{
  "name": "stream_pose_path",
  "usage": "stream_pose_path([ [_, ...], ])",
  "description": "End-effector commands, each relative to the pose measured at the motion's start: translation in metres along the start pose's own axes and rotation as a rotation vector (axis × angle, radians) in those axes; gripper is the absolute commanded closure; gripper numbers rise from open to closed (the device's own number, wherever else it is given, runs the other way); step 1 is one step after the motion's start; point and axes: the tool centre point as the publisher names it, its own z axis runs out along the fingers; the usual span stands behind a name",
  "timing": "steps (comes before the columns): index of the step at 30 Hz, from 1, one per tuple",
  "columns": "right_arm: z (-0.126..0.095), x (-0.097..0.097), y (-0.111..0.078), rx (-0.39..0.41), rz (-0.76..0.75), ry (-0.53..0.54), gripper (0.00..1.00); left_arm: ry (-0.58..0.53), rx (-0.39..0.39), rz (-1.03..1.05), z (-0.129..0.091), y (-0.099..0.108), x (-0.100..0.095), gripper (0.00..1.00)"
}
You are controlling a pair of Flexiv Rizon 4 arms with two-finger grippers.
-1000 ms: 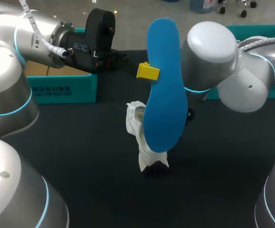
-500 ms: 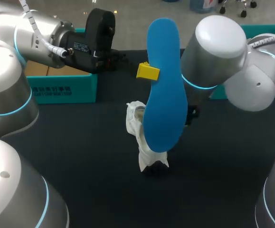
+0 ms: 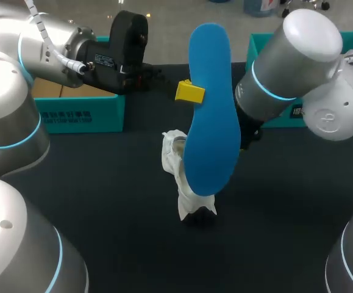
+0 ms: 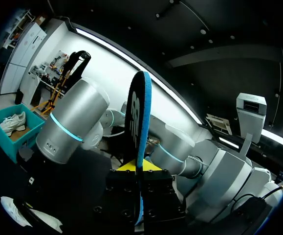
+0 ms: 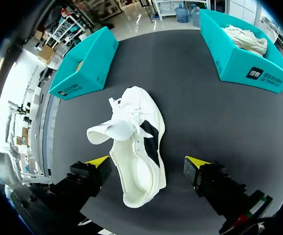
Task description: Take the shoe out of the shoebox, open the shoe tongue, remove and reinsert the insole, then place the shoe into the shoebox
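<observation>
Now L pincer (image 4: pixel 139 169) pinches blue insole (image 3: pixel 210 110) upright, long axis vertical; R pincer (image 5: pixel 146 162) spread over shoe (image 5: pixel 131 105), toe away.

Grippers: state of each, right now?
Left gripper: shut on the blue insole.
Right gripper: open, fingers either side of the white shoe.

Two white shoes (image 5: pixel 136 147) (image 5: pixel 246 36), two teal shoeboxes (image 5: pixel 77 83) (image 5: pixel 249 68), one blue insole (image 3: pixel 210 122), two robot arms (image 3: pixel 48 36) (image 3: pixel 292 67).
</observation>
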Motion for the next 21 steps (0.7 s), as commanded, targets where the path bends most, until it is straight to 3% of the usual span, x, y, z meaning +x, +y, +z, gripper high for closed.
stream_pose_path([
  [1, -0.030, -0.025, 0.001, 0.009, 0.009, 0.209, 0.00, 0.000, 0.002, 0.001, 0.000, 0.001, 0.000, 1.00],
  [11, -0.085, -0.021, 0.020, 0.027, 0.106, 0.565, 0.00, 0.000, 0.002, 0.001, 0.000, 0.001, 0.000, 1.00],
  [21, -0.119, -0.004, 0.039, 0.028, 0.137, 0.783, 0.00, 0.000, 0.002, 0.001, 0.000, 0.001, 0.000, 1.00],
])
